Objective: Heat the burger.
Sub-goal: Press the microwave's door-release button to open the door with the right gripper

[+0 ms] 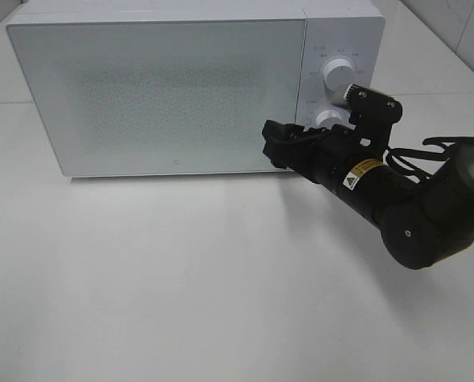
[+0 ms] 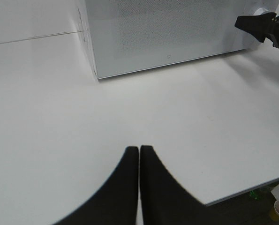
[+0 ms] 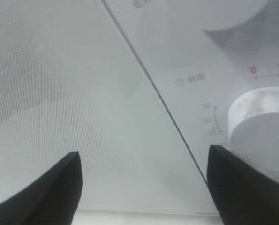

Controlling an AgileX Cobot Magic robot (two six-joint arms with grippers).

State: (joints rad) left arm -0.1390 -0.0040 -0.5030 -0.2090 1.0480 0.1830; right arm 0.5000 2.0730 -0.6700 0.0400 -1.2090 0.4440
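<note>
The white surface (image 1: 181, 270) carries a shut microwave (image 1: 336, 36) at its far side; the burger cannot be seen. The right tool (image 1: 275, 143) stands open at the right edge of the door (image 1: 157, 87). The left tool (image 2: 139, 157) is closed above the surface.

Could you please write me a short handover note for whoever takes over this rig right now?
Left gripper: shut, holding nothing, above the white table.
Right gripper: open, holding nothing, at the front of the white box-shaped microwave oven, between its closed frosted door and the lower round white dial.
Burger: not visible in any view; may be inside, cannot tell.
Done: door closed.
Left: probably turning the dial to start heating; I cannot read its setting.
</note>
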